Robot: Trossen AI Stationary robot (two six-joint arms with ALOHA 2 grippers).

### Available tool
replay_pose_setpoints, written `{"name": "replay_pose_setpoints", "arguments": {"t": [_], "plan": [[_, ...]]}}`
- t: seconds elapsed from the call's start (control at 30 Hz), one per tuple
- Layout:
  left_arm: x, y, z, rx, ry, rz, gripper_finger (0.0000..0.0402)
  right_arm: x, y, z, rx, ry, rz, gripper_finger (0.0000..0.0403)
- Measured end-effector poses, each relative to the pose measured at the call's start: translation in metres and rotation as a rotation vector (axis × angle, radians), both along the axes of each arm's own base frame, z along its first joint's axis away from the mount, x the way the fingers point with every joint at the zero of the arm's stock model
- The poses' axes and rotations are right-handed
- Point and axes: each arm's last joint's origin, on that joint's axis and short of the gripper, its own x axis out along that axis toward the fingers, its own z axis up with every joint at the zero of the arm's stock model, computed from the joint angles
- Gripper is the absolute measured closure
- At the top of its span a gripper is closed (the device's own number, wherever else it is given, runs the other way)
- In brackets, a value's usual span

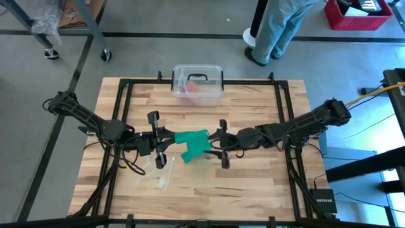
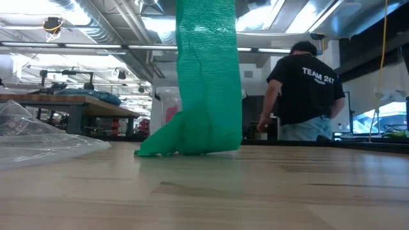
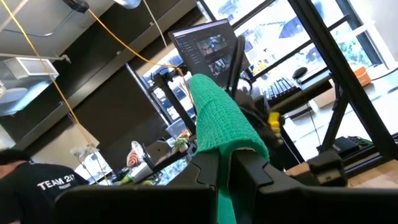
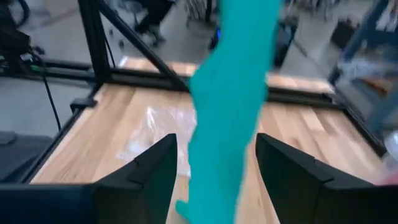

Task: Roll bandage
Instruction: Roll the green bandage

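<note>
The bandage point(image 1: 192, 144) hangs over mid-desk point(image 1: 253, 183), strung between both arms, well clear of every edge. The left gripper point(image 3: 225, 167) has its fingers closed on the strip's end. The right gripper point(image 4: 214, 165) has fingers point(image 4: 155, 165) spread wide, the cloth running loose between them. Only the low view shows the strip's lower fold resting on the wood. The box point(image 1: 198, 81) sits at the far edge; the wrapper point(image 1: 158, 174) lies near the left arm. Bare wood lies open toward the near-right corner. A person point(image 2: 300, 92) stands beyond the desk.
</note>
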Motion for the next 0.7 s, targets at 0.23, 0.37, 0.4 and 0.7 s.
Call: {"name": "replay_pose_setpoints", "arguments": {"t": [0.23,0.37,0.4,0.7], "plan": [[0.000,0.000,0.000,-0.013,-0.001,-0.003,0.0394,0.005,-0.006,-0.041,0.030,-0.162,0.025,0.0185],[0.000,0.000,0.000,-0.022,-0.002,-0.005,0.0394,0.012,-0.003,-0.049,0.029,-0.134,0.054,0.0185],[0.000,0.000,0.000,-0.021,-0.001,-0.005,0.0394,0.013,-0.003,-0.048,0.031,-0.140,0.057,0.0185],[0.001,0.000,-0.002,-0.024,0.016,-0.007,0.0394,0.018,-0.001,-0.041,-0.009,-0.102,0.076,0.0314]]}}
